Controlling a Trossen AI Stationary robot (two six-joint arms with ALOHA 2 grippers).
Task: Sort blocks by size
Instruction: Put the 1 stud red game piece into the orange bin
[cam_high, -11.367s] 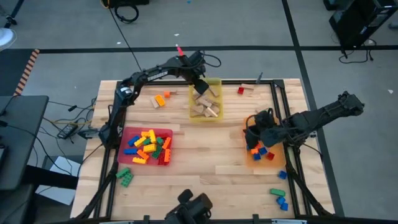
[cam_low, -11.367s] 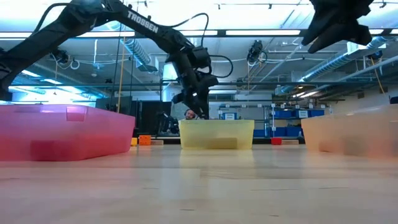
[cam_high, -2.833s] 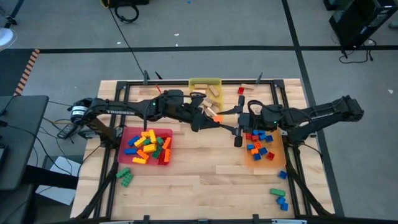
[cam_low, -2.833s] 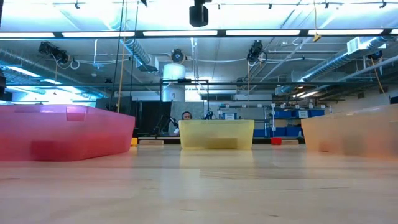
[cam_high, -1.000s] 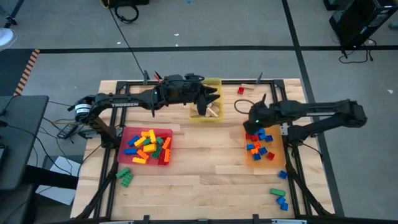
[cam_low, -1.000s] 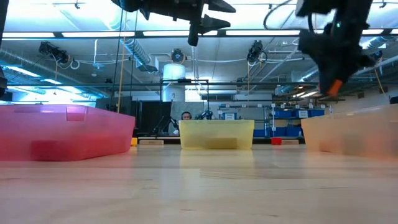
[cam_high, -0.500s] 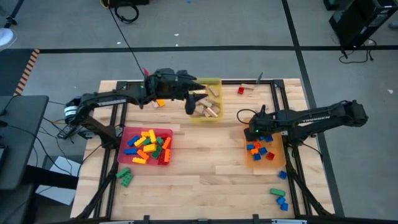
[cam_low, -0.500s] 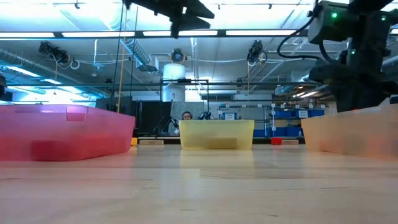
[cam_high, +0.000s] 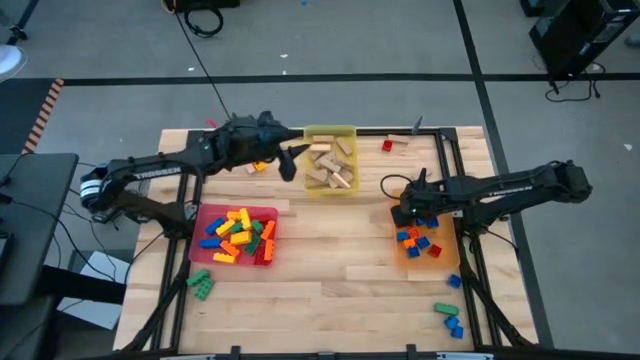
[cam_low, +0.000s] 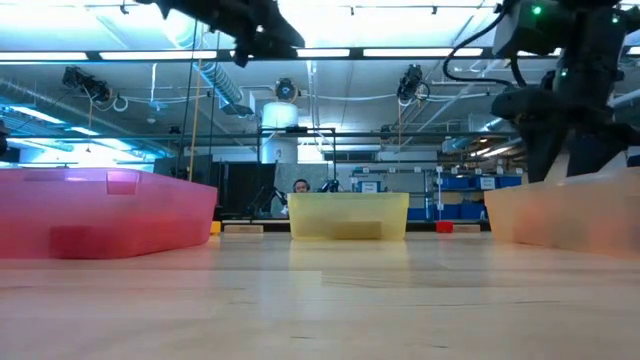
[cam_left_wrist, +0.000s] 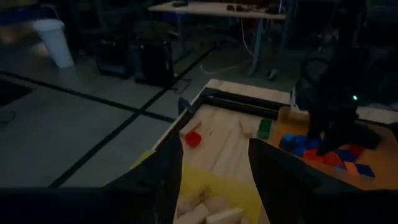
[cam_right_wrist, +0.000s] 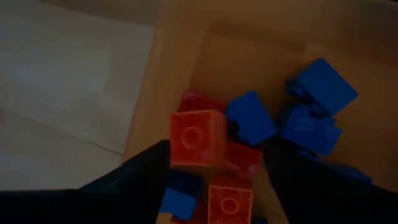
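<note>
On the left of the desk sits my red tray, heaped with long bricks in yellow, orange, red, blue and green, and two green bricks lie on the wood just beside its near corner. My left gripper hangs high over the far side of the desk, between a loose orange brick and the yellow tray. In the left wrist view the jaws stand apart with nothing between them — the yellow tray and its tan wooden blocks show below. Those wooden blocks fill the yellow tray at the far middle of the desk.

Farther right, a red brick and a tan block lie near the far edge. My right gripper is down at the inner edge of the orange tray, low among the small bricks there. In the right wrist view the jaws are spread wide on either side of an orange-red brick that lies on the pile of short blue and red bricks — the brick rests on the heap, and I cannot tell whether either finger touches it. At the near right corner of the desk a few blue and green bricks lie loose, well apart from the trays.
</note>
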